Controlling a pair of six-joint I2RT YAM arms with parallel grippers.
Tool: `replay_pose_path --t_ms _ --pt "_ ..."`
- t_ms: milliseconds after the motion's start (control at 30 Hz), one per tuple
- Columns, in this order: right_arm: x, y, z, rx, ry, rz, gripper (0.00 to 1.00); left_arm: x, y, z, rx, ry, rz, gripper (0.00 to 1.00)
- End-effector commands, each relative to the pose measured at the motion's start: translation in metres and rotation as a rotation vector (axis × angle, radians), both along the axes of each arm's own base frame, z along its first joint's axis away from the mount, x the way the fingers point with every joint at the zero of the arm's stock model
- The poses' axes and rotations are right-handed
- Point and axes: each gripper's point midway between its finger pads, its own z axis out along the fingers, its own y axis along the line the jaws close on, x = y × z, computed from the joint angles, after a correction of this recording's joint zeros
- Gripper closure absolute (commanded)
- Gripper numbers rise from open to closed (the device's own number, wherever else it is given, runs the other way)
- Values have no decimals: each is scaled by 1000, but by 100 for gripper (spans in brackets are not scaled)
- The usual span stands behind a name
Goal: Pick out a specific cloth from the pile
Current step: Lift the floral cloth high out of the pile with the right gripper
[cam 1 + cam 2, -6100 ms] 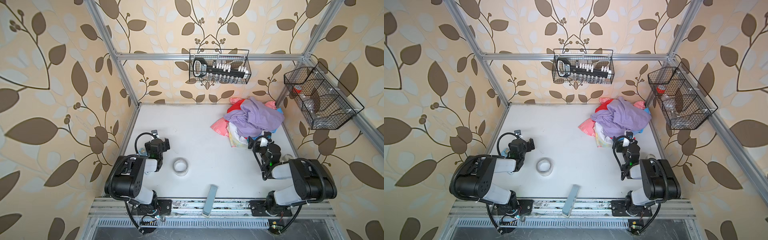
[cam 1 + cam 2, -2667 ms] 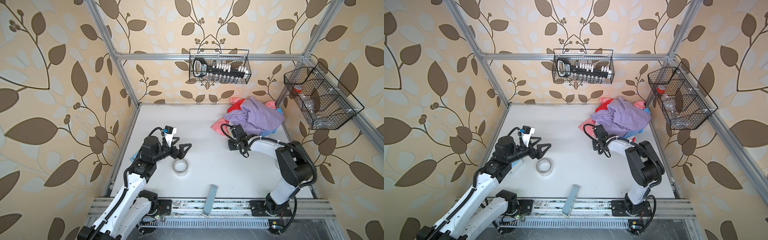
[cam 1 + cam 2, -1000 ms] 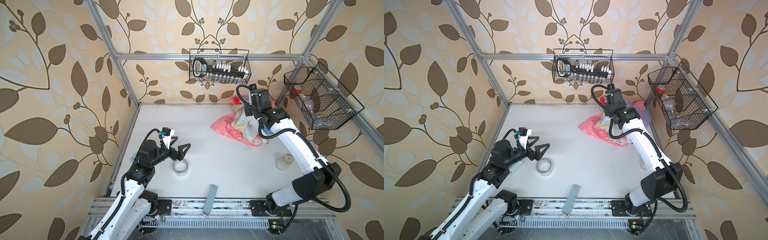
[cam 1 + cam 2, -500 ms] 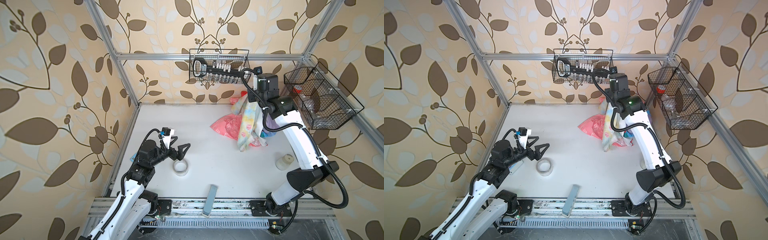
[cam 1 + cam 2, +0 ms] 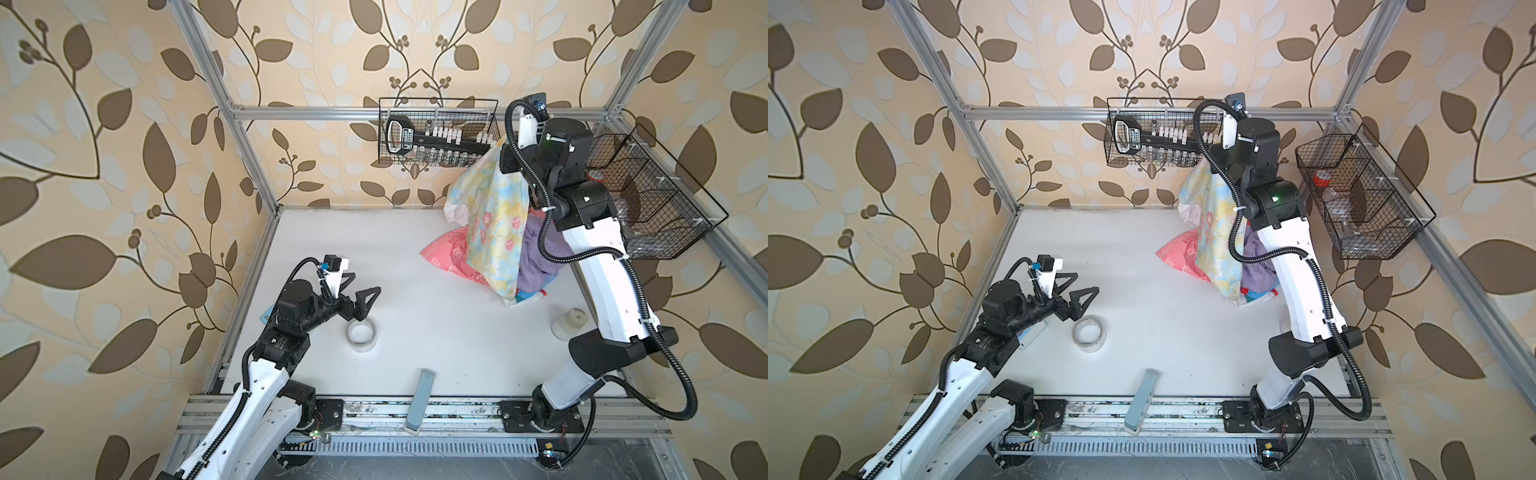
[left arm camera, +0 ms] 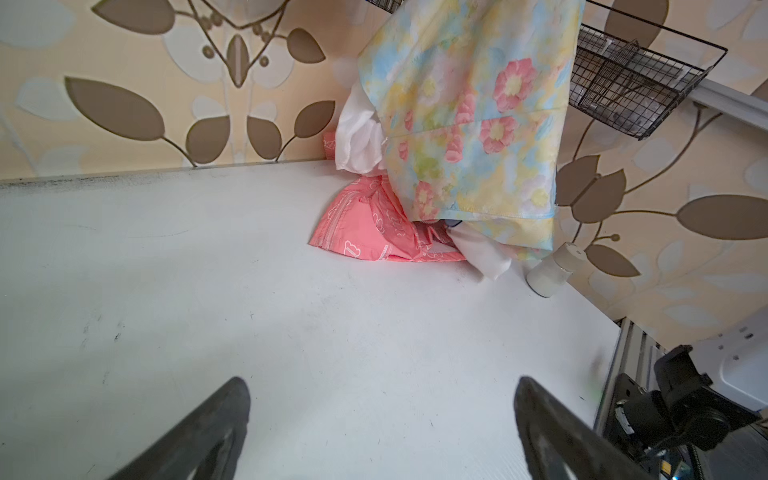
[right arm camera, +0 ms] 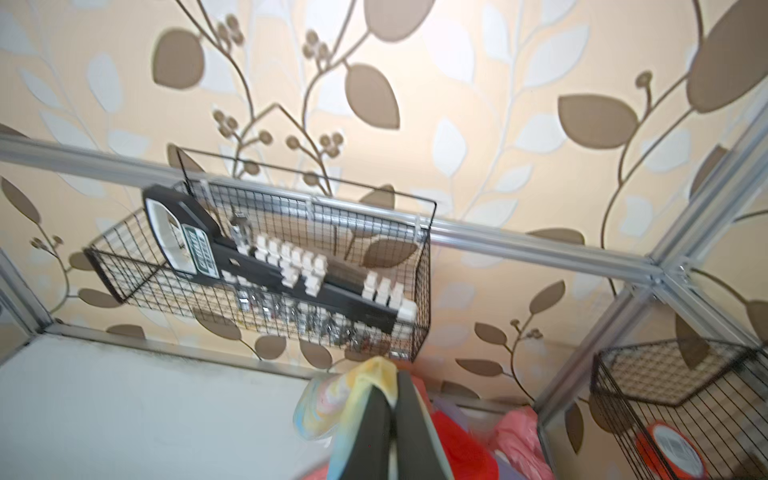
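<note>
In both top views, you had the cloth hanging high from your right arm, close to the back wire basket. Its lower end hung in front of the pile at the back right of the desk. Your left end effector stood with its fingers wide apart, just beside a tape roll. A white jar stood near the right arm's base, and a grey bar lay over the front edge.

In the left wrist view, the cloth hid most of the pile. A pink cloth with white marks and a white cloth showed below it.

In the right wrist view, your right end effector was pressed together on a yellow corner of the cloth. The back wire basket carried a black tool, and its label was too blurred to read.
</note>
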Motion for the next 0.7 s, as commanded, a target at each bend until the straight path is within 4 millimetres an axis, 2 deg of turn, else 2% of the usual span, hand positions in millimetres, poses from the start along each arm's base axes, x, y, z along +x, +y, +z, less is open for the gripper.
replay_pose_path --t_ms 0,100,367,433,567,667 --pt "-5 14 51 48 -170 91 100 0 -3 5 -5 -34 -8 1" --pt "-10 20 68 80 -226 138 100 0 -2 5 -3 -33 -7 1" --pt "-44 30 111 130 -373 245 100 1 -2 4 0 -32 -6 1" --pt "-51 33 116 145 -386 277 100 0 -2 5 0 -34 -6 1" --pt "-56 46 112 177 -379 355 100 0 -2 6 -3 -36 -2 1" --pt "-54 66 105 203 -360 436 100 -1 -1 7 -5 -41 4 1"
